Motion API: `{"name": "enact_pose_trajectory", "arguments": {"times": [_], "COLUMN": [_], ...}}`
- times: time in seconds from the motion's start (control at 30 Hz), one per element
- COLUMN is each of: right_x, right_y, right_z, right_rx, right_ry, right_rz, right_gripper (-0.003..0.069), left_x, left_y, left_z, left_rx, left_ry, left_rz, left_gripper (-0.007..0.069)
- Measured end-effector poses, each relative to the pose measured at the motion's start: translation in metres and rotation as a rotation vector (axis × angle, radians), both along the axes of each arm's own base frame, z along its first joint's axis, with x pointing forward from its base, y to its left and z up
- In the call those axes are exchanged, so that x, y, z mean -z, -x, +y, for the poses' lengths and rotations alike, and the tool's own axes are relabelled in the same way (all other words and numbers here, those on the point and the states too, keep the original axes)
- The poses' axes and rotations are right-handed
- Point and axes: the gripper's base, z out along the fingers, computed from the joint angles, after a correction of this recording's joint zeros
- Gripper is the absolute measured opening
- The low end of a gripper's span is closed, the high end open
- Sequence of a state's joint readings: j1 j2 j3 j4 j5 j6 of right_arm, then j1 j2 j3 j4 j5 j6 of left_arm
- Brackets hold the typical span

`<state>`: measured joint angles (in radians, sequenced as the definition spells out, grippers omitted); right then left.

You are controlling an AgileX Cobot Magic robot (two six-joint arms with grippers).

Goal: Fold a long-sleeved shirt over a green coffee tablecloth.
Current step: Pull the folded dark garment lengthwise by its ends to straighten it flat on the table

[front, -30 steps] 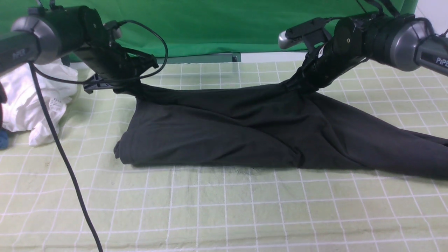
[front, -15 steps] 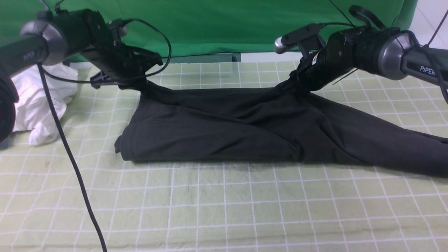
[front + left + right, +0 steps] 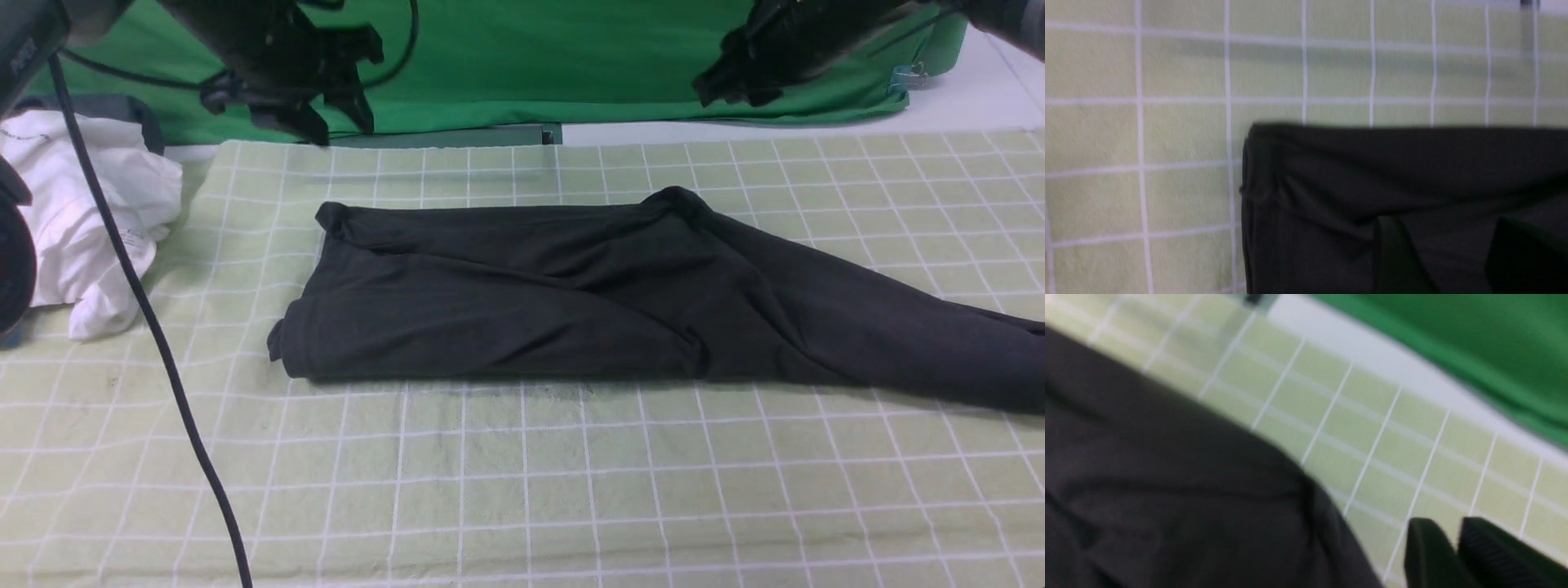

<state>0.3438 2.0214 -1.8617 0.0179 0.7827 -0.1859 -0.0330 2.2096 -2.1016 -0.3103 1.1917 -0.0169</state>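
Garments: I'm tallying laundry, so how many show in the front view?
2. The black shirt lies across the middle of the tablecloth; a crumpled white garment sits at its left edge. More could be hidden beyond the frame.

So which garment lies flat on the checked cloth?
The black long-sleeved shirt, mid-cloth; the white garment is bunched up at the left edge of the tablecloth.

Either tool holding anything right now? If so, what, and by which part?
Nothing is held. The left tool and the right tool hang in the air, clear of the black shirt, which lies loose on the checked cloth.
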Motion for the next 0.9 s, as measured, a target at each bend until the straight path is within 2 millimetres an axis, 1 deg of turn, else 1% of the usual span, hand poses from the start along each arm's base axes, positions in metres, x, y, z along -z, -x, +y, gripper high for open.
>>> {"name": "enact_pose_trajectory", "arguments": {"times": [0.03,0.07,0.1,0.13,0.17,0.23,0.3,0.33,0.37,0.43,0.47,0.5,0.53,0.57,0.6,0.67,0.73,0.8,0.87,0.9], "right_x": [0.000,0.004,0.004,0.006,0.007,0.010,0.010,0.010,0.010,0.010,0.010,0.010,0.010,0.010,0.010,0.010,0.010,0.010,0.011,0.011], "right_y": [0.000,0.002,0.002,0.002,0.003,0.003,0.003,0.003,0.003,0.003,0.003,0.003,0.003,0.003,0.003,0.003,0.003,0.003,0.004,0.004], "right_z": [0.000,-0.001,-0.001,-0.001,-0.001,-0.001,-0.001,-0.001,-0.001,-0.002,-0.002,-0.002,-0.002,-0.002,-0.002,-0.002,-0.003,-0.003,-0.005,-0.005], "right_rx": [0.000,0.002,0.003,0.004,0.004,0.005,0.004,0.004,0.004,0.003,0.003,0.003,0.004,0.003,0.002,-0.001,-0.002,-0.006,-0.012,-0.012], "right_ry": [0.001,0.014,0.014,0.020,0.023,0.029,0.031,0.031,0.031,0.032,0.033,0.033,0.033,0.035,0.036,0.043,0.054,0.057,0.080,0.085], "right_rz": [0.004,0.037,0.040,0.055,0.063,0.078,0.082,0.082,0.082,0.082,0.083,0.083,0.085,0.085,0.085,0.083,0.082,0.081,0.088,0.092], "right_gripper": [0.0068,0.0028,0.0028,0.0014,0.0009,0.0005,0.0005,0.0005,0.0005,0.0005,0.0005,0.0005,0.0005,0.0005,0.0005,0.0005,0.0005,0.0005,0.0005,0.0005], "left_x": [0.001,0.012,0.015,0.027,0.034,0.053,0.067,0.073,0.074,0.085,0.091,0.092,0.096,0.101,0.103,0.109,0.107,0.099,0.084,0.082], "left_y": [0.001,0.005,0.006,0.011,0.014,0.023,0.028,0.029,0.028,0.021,0.014,0.013,0.006,-0.005,-0.005,-0.020,-0.026,-0.031,-0.034,-0.035], "left_z": [-0.001,-0.007,-0.009,-0.017,-0.022,-0.038,-0.051,-0.057,-0.057,-0.066,-0.067,-0.068,-0.068,-0.067,-0.067,-0.063,-0.060,-0.054,-0.048,-0.048], "left_rx": [0.005,0.040,0.044,0.074,0.095,0.146,0.185,0.194,0.194,0.178,0.153,0.150,0.126,0.087,0.086,0.026,-0.007,-0.030,-0.040,-0.041], "left_ry": [0.002,0.027,0.031,0.055,0.063,0.068,0.060,0.058,0.055,0.048,0.044,0.043,0.039,0.029,0.029,0.017,0.015,0.015,0.016,0.016], "left_rz": [0.006,0.050,0.061,0.103,0.126,0.198,0.242,0.253,0.251,0.196,0.138,0.128,0.075,-0.020,-0.018,-0.152,-0.218,-0.265,-0.302,-0.307], "left_gripper": [0.0223,0.0115,0.0094,0.0048,0.0032,0.0014,0.0011,0.0011,0.0011,0.0011,0.0011,0.0011,0.0011,0.0011,0.0011,0.0011,0.0011,0.0011,0.0011,0.0011]}}
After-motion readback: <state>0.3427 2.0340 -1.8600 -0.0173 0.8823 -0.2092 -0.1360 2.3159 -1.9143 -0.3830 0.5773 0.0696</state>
